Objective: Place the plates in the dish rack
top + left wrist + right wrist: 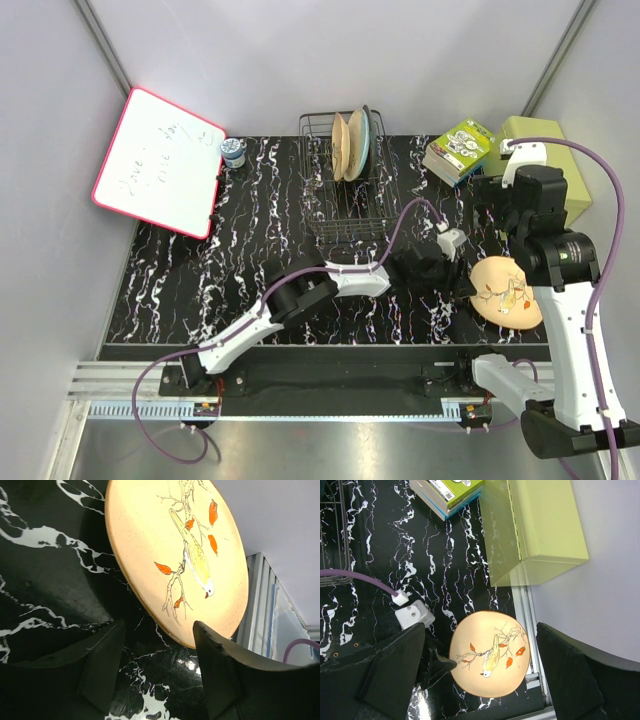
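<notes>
An orange-tan plate with a bird on a branch [506,291] lies flat near the table's right front edge. It also shows in the left wrist view [175,555] and the right wrist view [490,652]. My left gripper [462,287] is open and empty, low at the plate's left rim [159,630]; one fingertip [442,661] meets the rim. My right gripper [497,210] is open and empty, high above the plate [480,630]. The dish rack [340,200] stands at the back middle and holds another orange-tan plate [340,148], the beige and blue plate [357,143] and a dark plate edge [371,135], all upright.
A green box [545,150] stands at the back right, also in the right wrist view [540,525], with a stack of books [458,150] beside it. A whiteboard [160,165] and a small tin [233,152] are at the back left. The table's right edge runs just beside the plate.
</notes>
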{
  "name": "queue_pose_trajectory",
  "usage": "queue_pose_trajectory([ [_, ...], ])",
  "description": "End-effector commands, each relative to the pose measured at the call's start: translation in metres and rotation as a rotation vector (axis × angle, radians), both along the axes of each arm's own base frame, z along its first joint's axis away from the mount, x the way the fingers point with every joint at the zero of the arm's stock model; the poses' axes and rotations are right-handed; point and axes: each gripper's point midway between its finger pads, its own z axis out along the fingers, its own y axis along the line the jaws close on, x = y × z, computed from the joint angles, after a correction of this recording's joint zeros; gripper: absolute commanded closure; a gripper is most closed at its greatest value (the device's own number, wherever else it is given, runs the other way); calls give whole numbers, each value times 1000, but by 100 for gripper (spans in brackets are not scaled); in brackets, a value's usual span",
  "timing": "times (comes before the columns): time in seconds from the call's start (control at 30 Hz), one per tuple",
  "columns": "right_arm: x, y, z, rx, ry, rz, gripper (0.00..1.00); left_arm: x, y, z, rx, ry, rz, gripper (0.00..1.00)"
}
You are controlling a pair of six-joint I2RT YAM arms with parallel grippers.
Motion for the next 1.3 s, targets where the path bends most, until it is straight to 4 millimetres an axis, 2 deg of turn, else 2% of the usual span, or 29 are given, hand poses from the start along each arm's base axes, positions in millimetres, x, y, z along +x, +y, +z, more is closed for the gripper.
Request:
queue_pose_trajectory([
  [0.0,4,3,4,31,-18,3,2,-1,-18,30,-103,-32,-17,46],
  [0.1,6,3,3,34,-16,2,2,1,-19,30,-108,-23,-23,53],
  [0.27,6,2,-2,50,-5,-4,3,3,-19,29,-95,-16,-33,59],
  [0.3,6,2,-3,54,-4,-6,3,2,-20,29,-91,-16,-37,64],
  [0.63,2,-6,-1,74,-13,-32,4,5,-24,27,-45,8,-53,76],
  [0.7,1,-6,0,86,-16,-33,4,2,-24,26,-38,21,-52,82],
  [0.77,-1,-8,2,92,-16,-40,4,-3,-24,24,-37,25,-70,100],
  [0.83,-4,-9,2,95,-18,-42,5,-6,-21,28,-42,42,-84,100],
  [0.87,-5,-10,2,94,-18,-43,5,-7,-14,19,-23,59,-85,100],
  [0.9,-7,-11,2,93,-19,-49,5,-7,-10,20,-23,77,-84,100],
  [0.93,-8,-12,0,93,-15,-51,5,1,-5,31,-34,79,-73,100],
  [0.97,-10,-12,-1,90,-11,-51,5,4,1,29,-27,91,-70,100],
  [1.0,-12,-12,0,89,-14,-50,5,3,11,18,3,113,-70,100],
  [1.03,-14,-12,-2,86,-9,-49,5,13,19,28,-2,109,-59,100],
  [1.07,-15,-13,-4,80,-2,-45,5,17,26,29,4,112,-57,100],
  [1.1,-18,-12,-4,79,-3,-35,5,18,36,22,32,126,-60,100],
  [1.13,-21,-11,-10,74,11,-30,5,28,45,24,38,128,-45,100],
  [1.17,-23,-11,-15,68,24,-21,4,33,51,38,26,115,-40,100],
  [1.23,-29,-7,-26,76,44,0,4,42,70,33,51,101,-34,100],
  [1.27,-30,-5,-30,82,52,10,4,44,76,44,46,83,-33,100],
])
